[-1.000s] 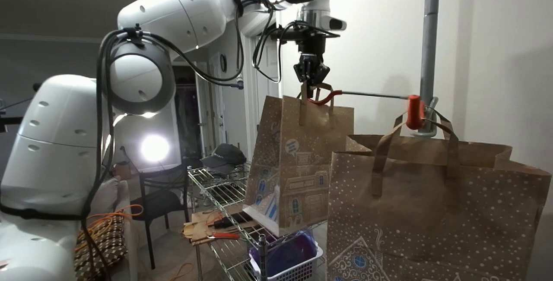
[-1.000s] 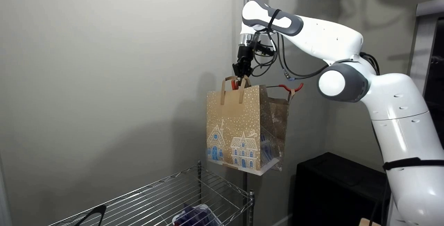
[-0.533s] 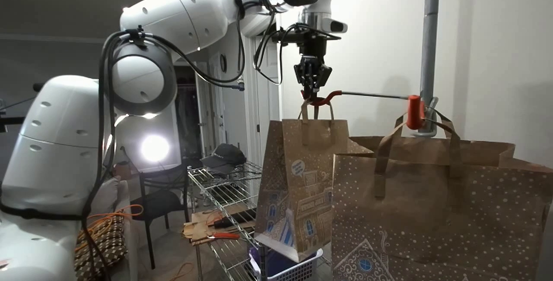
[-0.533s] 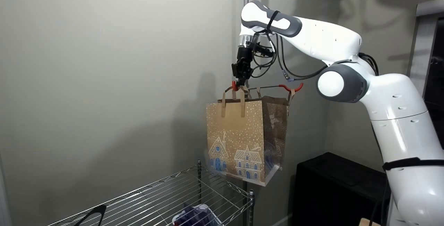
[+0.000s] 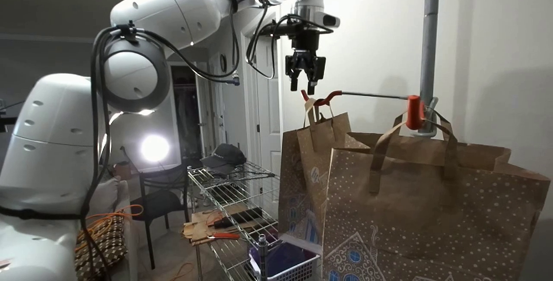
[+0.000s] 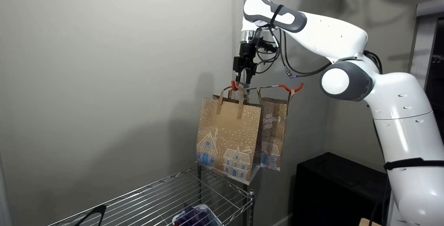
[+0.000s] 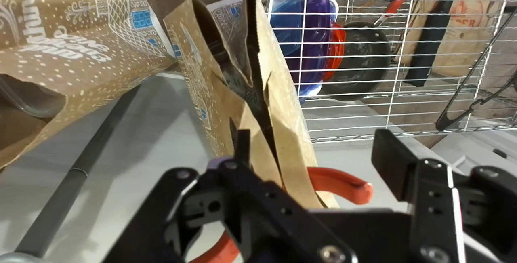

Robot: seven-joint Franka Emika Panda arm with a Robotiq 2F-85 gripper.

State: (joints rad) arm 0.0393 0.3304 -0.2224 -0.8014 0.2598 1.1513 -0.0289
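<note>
The black two-finger gripper [image 5: 303,86] is rising and spreading compared with half a second ago; its jaws are standing apart, gripping nothing, just above the red-coated metal hook [image 5: 333,95]. The tan paper bag with white dots and blue-windowed houses [image 6: 227,134] is hanging from that hook by its flat paper handles [image 6: 240,105], around the gripper's six o'clock in both exterior views, its base tilting toward seven in an exterior view. The hook seems to be bearing the weight alone, so the hand-over is looking finished.

In the wrist view the bag's mouth is gaping narrowly, its dark inside hiding any contents. A matching brown dotted paper bag [image 5: 432,212] is hanging between four and five o'clock from the gripper. Toward six, a white slotted plastic basket [image 5: 298,271] is holding glossy purple material [image 5: 281,259] beneath the silver wire rack's top [image 6: 166,198].
</note>
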